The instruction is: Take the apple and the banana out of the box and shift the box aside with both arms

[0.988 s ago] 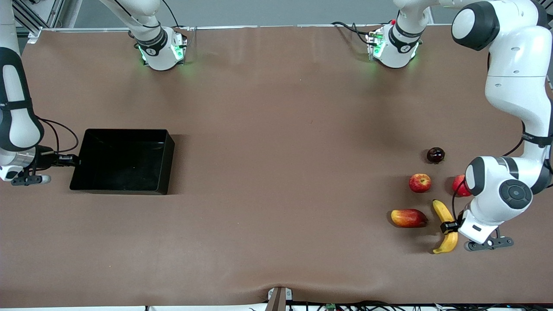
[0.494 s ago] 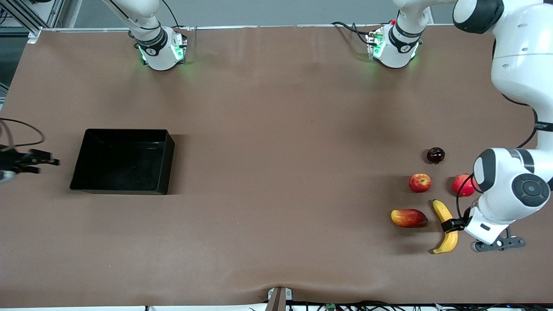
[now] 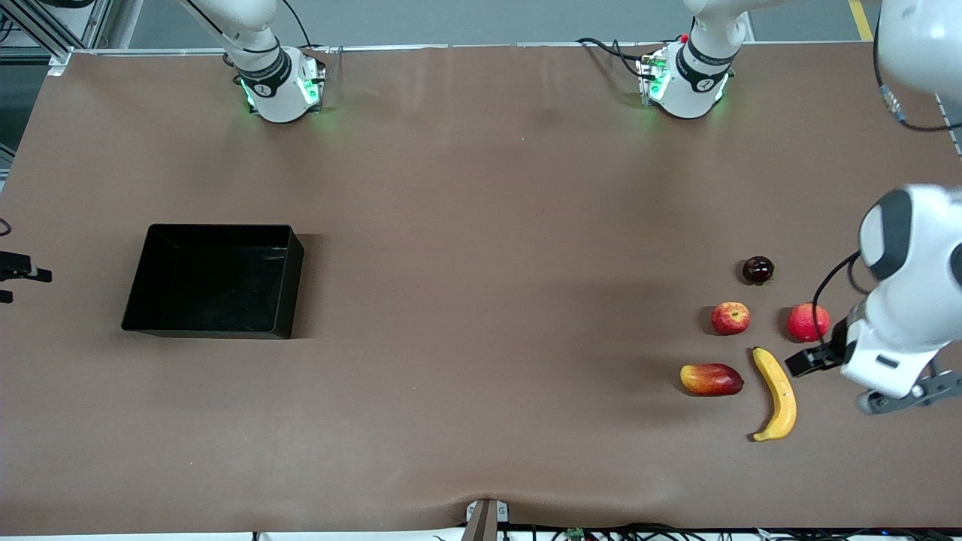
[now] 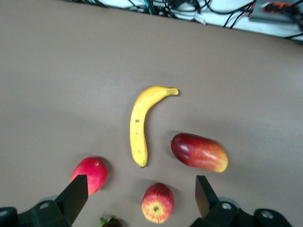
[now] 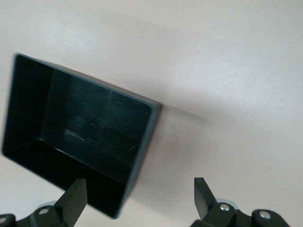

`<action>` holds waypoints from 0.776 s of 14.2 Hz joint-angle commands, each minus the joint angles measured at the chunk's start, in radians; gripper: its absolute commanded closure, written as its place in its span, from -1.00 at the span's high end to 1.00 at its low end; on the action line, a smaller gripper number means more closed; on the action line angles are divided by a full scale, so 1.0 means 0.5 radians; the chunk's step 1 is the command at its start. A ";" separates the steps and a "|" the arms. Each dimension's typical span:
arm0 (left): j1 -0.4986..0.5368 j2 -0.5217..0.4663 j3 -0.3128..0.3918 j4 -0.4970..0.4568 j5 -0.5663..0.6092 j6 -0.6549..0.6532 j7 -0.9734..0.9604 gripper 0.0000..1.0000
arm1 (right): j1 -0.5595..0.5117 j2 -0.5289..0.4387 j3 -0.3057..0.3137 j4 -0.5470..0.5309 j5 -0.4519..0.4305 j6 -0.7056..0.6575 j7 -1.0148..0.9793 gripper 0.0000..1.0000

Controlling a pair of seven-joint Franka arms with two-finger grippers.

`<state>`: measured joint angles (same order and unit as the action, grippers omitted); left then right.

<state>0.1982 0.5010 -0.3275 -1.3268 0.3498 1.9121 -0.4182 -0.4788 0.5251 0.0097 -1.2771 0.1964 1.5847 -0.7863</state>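
the box [image 3: 214,279] sits empty at the middle left of the front view, toward the right arm's end of the table, so the emptying looks done and the box seems already set aside. the fruit is gathered at the lower right of that view, toward the left arm's end. the banana [image 3: 777,392] lies flat on the table, curved, nearest the front camera of the group. the apple [image 3: 730,318] rests just above it in the frame, apart from it. a mango [image 3: 711,379] lies beside the banana, a pink-red fruit [image 3: 808,322] sits next to the apple, and a small dark fruit [image 3: 757,270] is farthest up.

the left gripper [image 3: 810,361] hangs over the table between the banana and the pink-red fruit, jaws spread wide with nothing between them; its wrist view looks straight down on the loose fruit. the right gripper [image 3: 11,276] shows only at the left edge of the frame, clear of the box, and its wrist view shows fingers [image 5: 73,201] parted and empty. my guess is both arms are simply clearing off, nothing left to carry.
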 commanded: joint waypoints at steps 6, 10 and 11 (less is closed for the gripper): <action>0.030 -0.492 -0.133 -0.058 -0.276 -0.657 0.108 1.00 | 0.279 -0.289 0.048 0.075 0.028 -0.432 0.805 1.00; 0.036 -0.738 -0.124 -0.083 -0.423 -0.857 0.397 1.00 | 0.365 -0.403 0.048 0.063 0.025 -0.442 1.115 1.00; 0.021 -0.784 -0.109 -0.098 -0.457 -0.885 0.428 1.00 | 0.414 -0.430 0.042 0.060 0.009 -0.442 1.155 1.00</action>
<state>0.2073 0.1795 -0.3913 -1.3309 0.1578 1.4946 -0.2499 -0.2975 0.3431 0.0338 -1.2273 0.1972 1.3665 -0.2623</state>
